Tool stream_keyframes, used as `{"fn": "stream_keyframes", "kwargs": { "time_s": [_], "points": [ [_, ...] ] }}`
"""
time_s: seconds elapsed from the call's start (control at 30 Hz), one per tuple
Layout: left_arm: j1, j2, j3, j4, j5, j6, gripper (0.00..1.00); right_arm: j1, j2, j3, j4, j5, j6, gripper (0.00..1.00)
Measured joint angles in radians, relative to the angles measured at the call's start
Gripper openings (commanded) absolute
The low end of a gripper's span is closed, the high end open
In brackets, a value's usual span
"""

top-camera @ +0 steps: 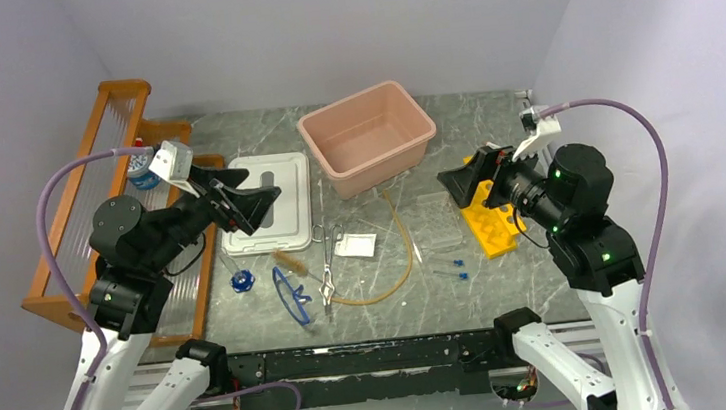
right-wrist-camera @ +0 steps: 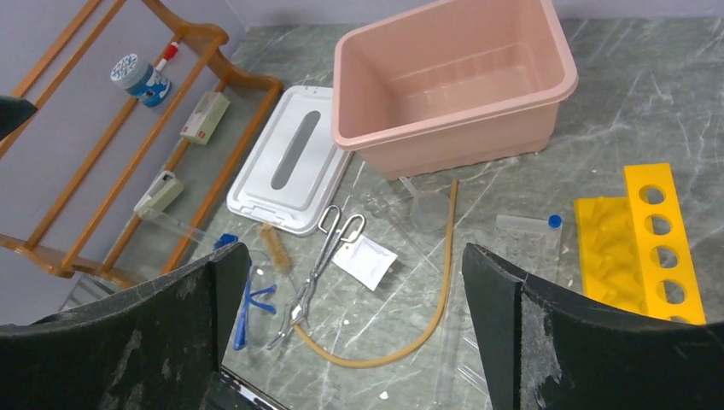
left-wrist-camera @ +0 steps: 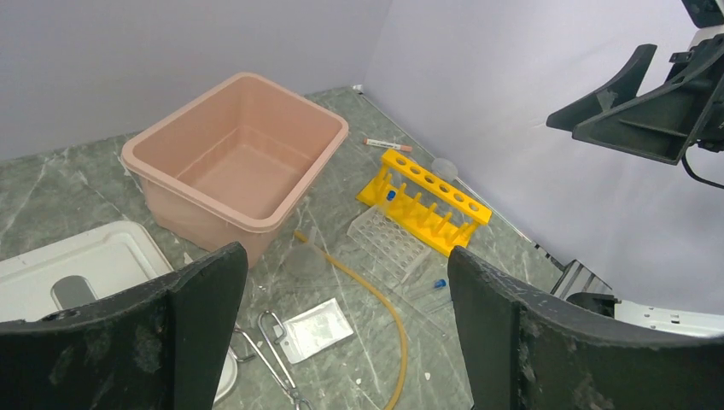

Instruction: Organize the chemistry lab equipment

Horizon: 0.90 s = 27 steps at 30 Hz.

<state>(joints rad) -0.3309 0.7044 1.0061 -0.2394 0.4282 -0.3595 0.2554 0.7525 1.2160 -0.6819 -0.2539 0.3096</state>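
Left gripper (left-wrist-camera: 346,254) hangs in the air over the white lid (top-camera: 281,178), its jaws spread wide with nothing between them. Right gripper (right-wrist-camera: 352,252) is raised on the other side of the table near the yellow test-tube rack (top-camera: 496,217), also wide apart and empty.

Between the two arms the loose equipment lies on the grey marble-patterned table (top-camera: 547,278). The metal forceps (right-wrist-camera: 320,256) lie with their ring handles toward the lid, and the white packet (right-wrist-camera: 364,260) lies just beside them. The tan rubber tube (right-wrist-camera: 427,316) curves from the front of the pink tub (top-camera: 385,166) round toward the forceps' tips. The blue-framed safety glasses (top-camera: 290,294) lie near the table's front edge, just left of the forceps. A small bristle brush (right-wrist-camera: 275,248) lies between lid and glasses. Two blue-capped small tubes (top-camera: 460,269) lie near the rack's front end. The pink tub stands at the back, open. The orange wooden shelf (top-camera: 88,211) stands along the left side and holds a blue-labelled bottle (top-camera: 142,171).
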Motion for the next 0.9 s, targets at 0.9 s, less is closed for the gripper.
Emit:
{"fn": "stream_keyframes", "kwargs": {
  "time_s": [0.9],
  "points": [
    [-0.032, 0.130, -0.103, 0.117, 0.093, -0.084, 0.80, 0.101, 0.085, -0.289, 0.015, 0.035, 0.068, 0.71]
  ]
}}
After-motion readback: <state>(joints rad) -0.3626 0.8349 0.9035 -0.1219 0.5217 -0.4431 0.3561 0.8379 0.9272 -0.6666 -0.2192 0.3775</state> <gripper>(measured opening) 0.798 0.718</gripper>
